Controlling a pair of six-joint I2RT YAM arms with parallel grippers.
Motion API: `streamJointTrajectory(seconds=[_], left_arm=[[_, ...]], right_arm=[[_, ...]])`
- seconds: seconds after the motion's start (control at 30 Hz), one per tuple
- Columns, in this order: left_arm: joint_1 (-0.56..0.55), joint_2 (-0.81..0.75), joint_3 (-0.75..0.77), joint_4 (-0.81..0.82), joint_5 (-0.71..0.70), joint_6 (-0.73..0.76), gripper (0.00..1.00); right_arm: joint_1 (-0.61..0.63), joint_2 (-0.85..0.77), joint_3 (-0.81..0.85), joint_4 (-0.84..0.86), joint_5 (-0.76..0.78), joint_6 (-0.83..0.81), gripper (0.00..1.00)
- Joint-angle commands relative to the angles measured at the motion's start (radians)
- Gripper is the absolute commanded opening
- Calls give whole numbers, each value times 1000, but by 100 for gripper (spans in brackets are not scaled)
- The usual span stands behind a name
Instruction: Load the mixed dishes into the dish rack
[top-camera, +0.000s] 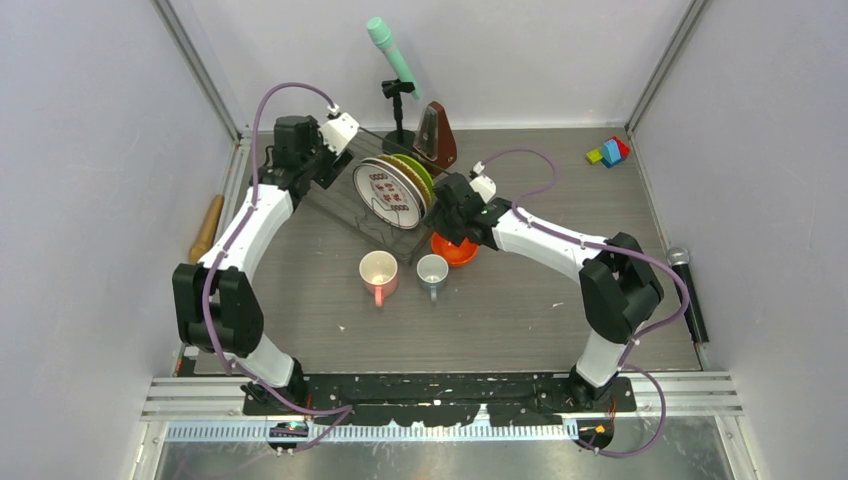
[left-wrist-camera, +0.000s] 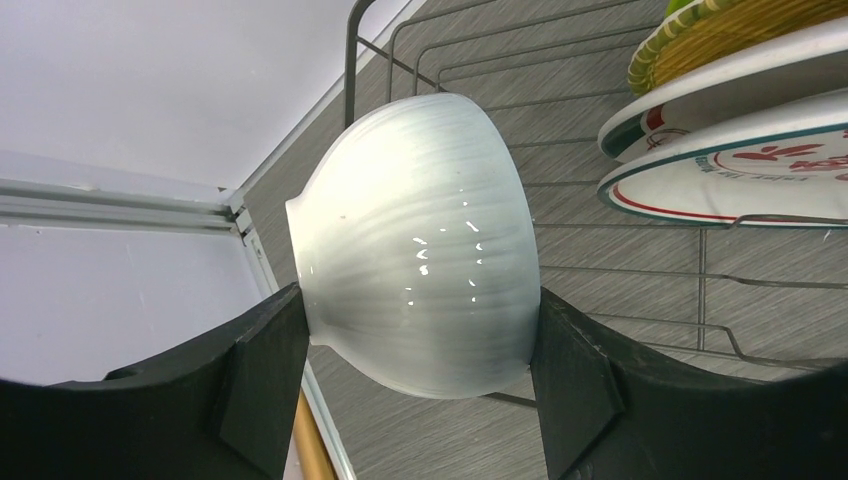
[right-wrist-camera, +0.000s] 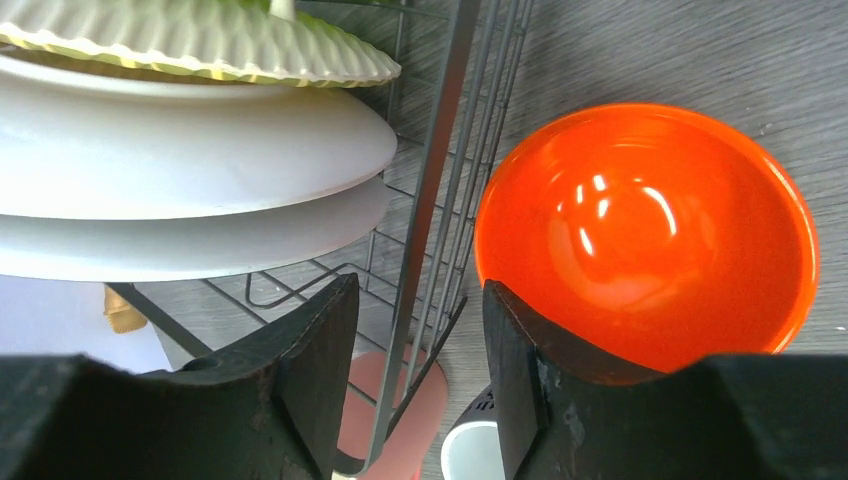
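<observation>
Left claw (left-wrist-camera: 420, 338) clamped on white ribbed ceramic bowl (left-wrist-camera: 420, 220), at left end of dark wire dish rack (left-wrist-camera: 349, 60). Right claw (right-wrist-camera: 420, 310) empty, parted, straddling rack wall beside glossy orange-red bowl (right-wrist-camera: 650, 230) on tabletop (top-camera: 520, 310). Risks: slick bowl slipping; right claw snagging wire, toppling 3 upright plates (top-camera: 390, 192).

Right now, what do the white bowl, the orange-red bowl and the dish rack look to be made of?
The white bowl looks like glazed ceramic, though glossy plastic is possible: ribbed outside, small sharp highlights. The orange-red bowl is glossy too, either glazed ceramic or melamine: bright reflections inside. The dish rack is thin dark wire, probably coated metal: dull finish, no glints.
</observation>
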Motion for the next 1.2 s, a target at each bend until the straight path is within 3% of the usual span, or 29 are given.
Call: streamJointTrajectory(seconds=[0.0, 0.07, 0.17, 0.23, 0.53, 0.77, 1.0, 1.17], left_arm=[[0, -85, 0, 120, 7, 30, 0], [-1, -88, -1, 118, 14, 35, 0], [0, -94, -6, 120, 24, 39, 0], [-1, -98, -10, 123, 29, 45, 0], [-1, -110, -55, 124, 90, 109, 0], [-2, -126, -100, 119, 185, 149, 0], [-5, -97, -136, 135, 289, 198, 0], [-33, -38, -143, 142, 257, 269, 0]], right_arm=[[7, 5, 29, 13, 4, 24, 52], [7, 1, 24, 10, 3, 8, 41], [1, -15, 16, 4, -11, -17, 14], [-4, -27, 10, -6, -23, -35, 9], [-79, -157, -78, -36, -108, -132, 1], [-168, -232, -108, -82, -229, -247, 0], [-183, -224, -90, -97, -284, -285, 0], [-186, -197, -68, -91, -298, -285, 1]])
